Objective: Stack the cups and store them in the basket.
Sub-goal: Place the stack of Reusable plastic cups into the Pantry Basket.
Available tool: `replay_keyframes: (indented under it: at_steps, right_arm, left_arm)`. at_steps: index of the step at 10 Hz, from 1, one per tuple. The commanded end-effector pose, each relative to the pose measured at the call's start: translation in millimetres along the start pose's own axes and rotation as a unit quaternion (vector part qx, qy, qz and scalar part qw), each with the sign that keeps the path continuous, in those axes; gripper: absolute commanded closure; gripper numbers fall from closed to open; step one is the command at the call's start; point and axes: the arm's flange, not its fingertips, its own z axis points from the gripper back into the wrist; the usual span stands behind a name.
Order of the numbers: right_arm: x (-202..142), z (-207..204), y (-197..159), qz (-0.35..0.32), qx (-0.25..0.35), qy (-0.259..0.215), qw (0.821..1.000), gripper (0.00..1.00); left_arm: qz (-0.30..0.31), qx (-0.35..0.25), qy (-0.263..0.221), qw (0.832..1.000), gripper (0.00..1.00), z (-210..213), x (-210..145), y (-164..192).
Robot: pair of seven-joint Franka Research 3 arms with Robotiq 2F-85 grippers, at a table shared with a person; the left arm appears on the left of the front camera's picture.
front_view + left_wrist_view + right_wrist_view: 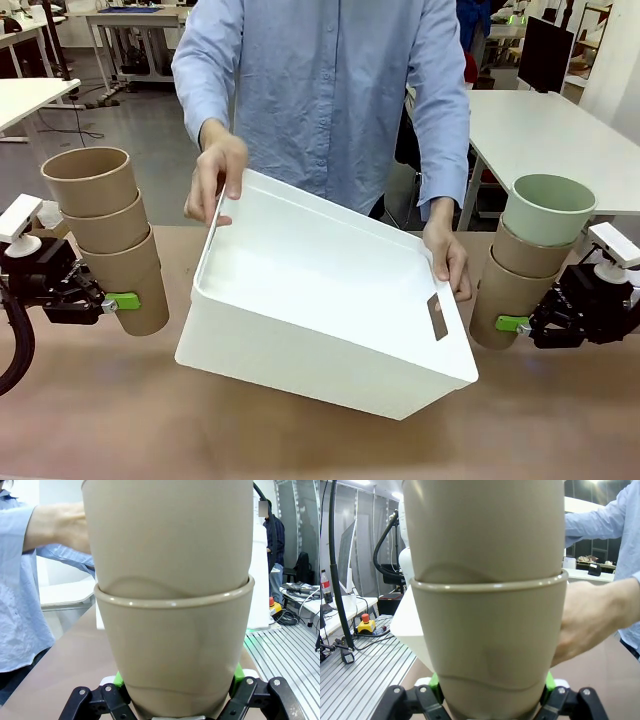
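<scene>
My left gripper is shut on the bottom cup of a stack of three tan-brown cups, held above the table at the left. In the left wrist view that stack rises between the green pads. At the right, my right gripper is shut on a stack of two tan cups topped by a pale mint green cup. The right wrist view has this stack close up. Between the two stacks a person holds the white basket tilted toward me, one hand on each side rim.
The brown table runs under the basket and both arms. White desks and office gear stand behind the person. A metal slatted surface lies beside the table in the wrist views.
</scene>
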Motion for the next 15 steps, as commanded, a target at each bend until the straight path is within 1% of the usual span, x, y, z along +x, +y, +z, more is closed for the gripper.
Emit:
replay_keyframes:
  at_steps: [1, 3, 4, 5, 8, 9, 10, 12, 13, 15]
  right_arm:
    - [3.6, -2.6, -3.1, 0.005, -0.008, -0.007, 1.0, 0.17]
    - [0.0, 0.0, 0.0, 0.0, 0.0, 0.0, 1.0, 0.17]
    - [17.4, -5.1, 6.4, -0.011, 0.002, -0.016, 1.0, 0.17]
    - [38.6, -11.4, 12.2, -0.018, 0.003, -0.014, 1.0, 0.17]
    - [92.5, -32.6, 26.0, -0.026, -0.015, 0.025, 0.999, 0.17]
    - [110.2, -45.1, 30.8, -0.029, -0.025, 0.046, 0.998, 0.17]
    - [126.3, -59.6, 36.6, -0.036, -0.034, 0.077, 0.996, 0.17]
    - [152.8, -91.8, 58.0, -0.032, -0.052, 0.153, 0.986, 0.17]
    - [160.4, -110.4, 60.2, -0.026, -0.054, 0.184, 0.981, 0.17]
    - [170.5, -165.0, 42.2, -0.024, -0.068, 0.25, 0.966, 0.17]
  left_arm:
    - [-0.004, -0.001, -0.003, 1.0, 0.15, -0.2, 2.7, -0.2]
    - [-0.004, -0.001, -0.003, 1.0, 0.15, -0.2, 2.7, -0.2]
    - [-0.004, -0.001, -0.003, 1.0, 0.15, -0.2, 2.7, -0.2]
    - [-0.004, -0.001, -0.003, 1.0, 0.15, -0.2, 2.7, -0.2]
    - [-0.004, -0.001, -0.003, 1.0, 0.15, -0.2, 2.7, -0.2]
    - [-0.004, -0.001, -0.003, 1.0, 0.15, -0.2, 2.7, -0.2]
    - [-0.004, -0.001, -0.003, 1.0, 0.15, -0.2, 2.7, -0.2]
    - [-0.004, -0.001, -0.003, 1.0, 0.15, -0.2, 2.7, -0.2]
    - [-0.004, -0.001, -0.003, 1.0, 0.15, -0.2, 2.7, -0.2]
    - [-0.004, -0.001, -0.003, 1.0, 0.15, -0.2, 2.7, -0.2]
